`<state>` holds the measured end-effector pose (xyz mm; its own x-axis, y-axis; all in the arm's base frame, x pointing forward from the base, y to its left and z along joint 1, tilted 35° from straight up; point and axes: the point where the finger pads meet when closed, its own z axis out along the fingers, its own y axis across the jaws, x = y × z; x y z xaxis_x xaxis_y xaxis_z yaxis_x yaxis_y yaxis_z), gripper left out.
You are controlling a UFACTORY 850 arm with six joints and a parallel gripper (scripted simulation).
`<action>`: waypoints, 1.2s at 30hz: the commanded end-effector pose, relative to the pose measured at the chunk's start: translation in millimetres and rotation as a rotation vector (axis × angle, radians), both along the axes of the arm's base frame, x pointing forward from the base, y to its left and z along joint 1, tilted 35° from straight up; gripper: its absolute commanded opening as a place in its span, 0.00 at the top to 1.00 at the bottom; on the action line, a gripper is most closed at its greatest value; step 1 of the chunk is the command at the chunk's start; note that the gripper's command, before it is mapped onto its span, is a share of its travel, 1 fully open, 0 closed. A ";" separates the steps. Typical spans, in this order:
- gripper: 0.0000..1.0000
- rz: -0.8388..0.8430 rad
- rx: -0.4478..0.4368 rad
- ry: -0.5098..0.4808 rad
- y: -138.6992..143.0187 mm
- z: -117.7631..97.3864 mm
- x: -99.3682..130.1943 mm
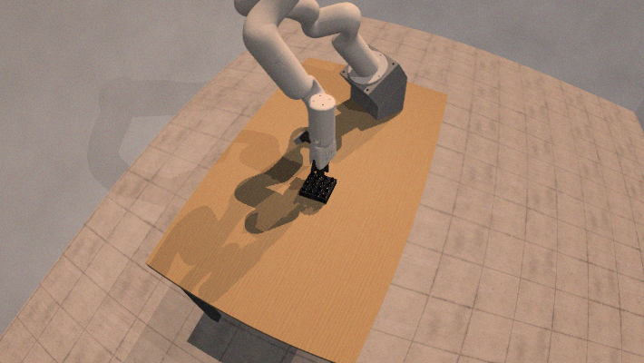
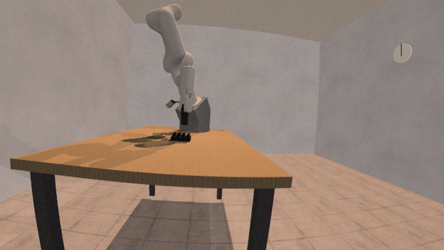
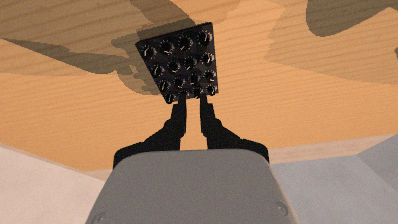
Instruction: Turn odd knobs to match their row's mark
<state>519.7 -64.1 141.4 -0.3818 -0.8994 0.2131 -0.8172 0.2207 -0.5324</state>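
The black knob box (image 1: 317, 188) stands on the wooden table, a little in front of the arm's base. It also shows in the exterior view (image 2: 181, 136) and in the wrist view (image 3: 181, 62), where its knobs appear as four rows with small white lines too fine to read. My gripper (image 1: 318, 172) (image 2: 184, 122) points straight down and hovers above the box edge nearest the base, clear of the knobs. In the wrist view its two black fingers stand nearly shut with a narrow gap and nothing between them.
The arm's grey base block (image 1: 376, 88) stands at the far end of the table. The arm's shadows fall across the table to the left of the box.
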 end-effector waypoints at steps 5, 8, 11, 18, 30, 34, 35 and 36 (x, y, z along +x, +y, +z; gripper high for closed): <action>0.81 0.000 0.000 -0.001 0.1 0.2 0.5; 0.81 0.000 0.000 -0.001 -0.2 -0.3 0.7; 0.81 0.000 0.000 -0.002 -0.6 -1.2 1.1; 0.81 0.000 0.000 -0.002 -1.7 -3.8 2.3; 0.81 0.000 0.000 -0.002 -7.1 -15.8 8.0; 0.81 0.000 0.000 -0.002 -8.7 -19.4 9.7; 0.81 0.000 0.000 -0.002 -8.7 -19.4 9.7; 0.81 0.000 0.000 -0.002 -9.2 -20.6 10.3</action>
<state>528.1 -72.2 123.3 -0.3819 -0.8993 0.2130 -0.8170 0.2207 -0.5328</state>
